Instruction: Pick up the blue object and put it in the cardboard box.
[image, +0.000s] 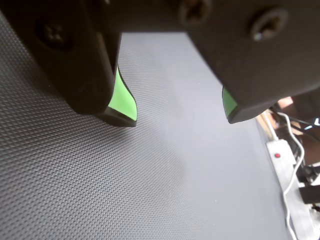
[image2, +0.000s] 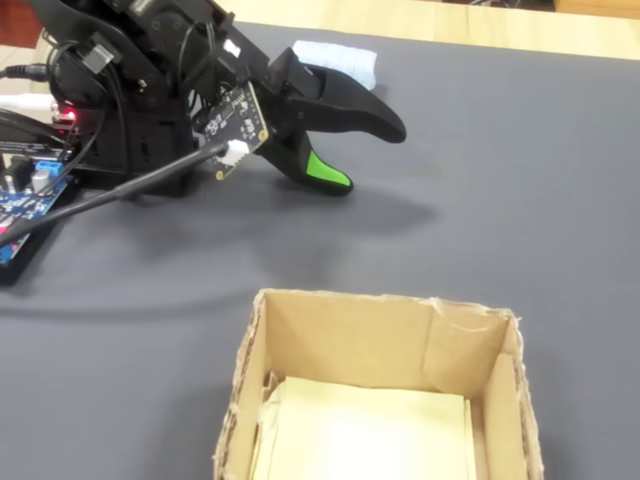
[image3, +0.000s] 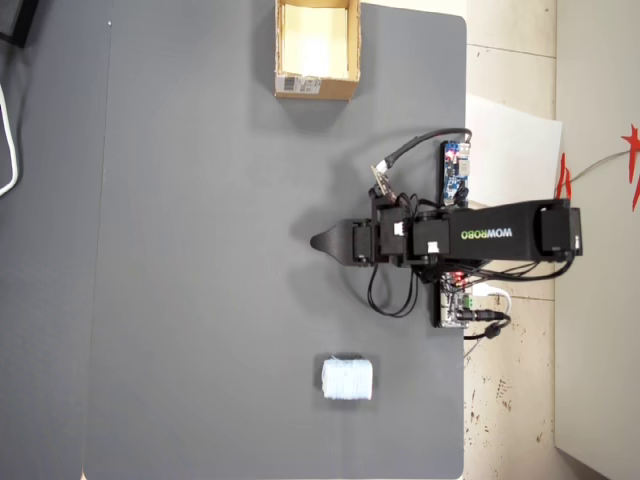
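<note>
Hovering low over the dark mat (image: 165, 165), my gripper (image: 180, 112) stands wide apart with only bare mat showing in the gap; I have hold of nothing. In the wrist view the green pads (image: 122, 97) line the inner faces of both black fingers. In the fixed view the gripper (image2: 375, 155) points right, one finger above the other, the lower one (image2: 325, 175) showing its green pad and reaching down close to the mat (image2: 520, 170).

From overhead, my gripper (image3: 322, 241) points left from the arm (image3: 490, 235), which sits at the mat's right edge beside its circuit boards (image3: 456, 170) and cables.

The roll (image3: 347, 378) lies on the mat (image3: 200, 250) well apart from me, lower in the overhead view and near the right edge. In the fixed view its pale blue end (image2: 345, 60) peeks out behind my upper finger.

The box (image3: 316, 48) stands open at the mat's top edge overhead, well apart on the other side, its barcode label (image3: 300, 86) on the side facing me. In the fixed view the box (image2: 330, 340) fills the foreground, its inside pale.

At the wrist view's right edge a white power strip (image: 282, 160) and cords lie off the mat.
</note>
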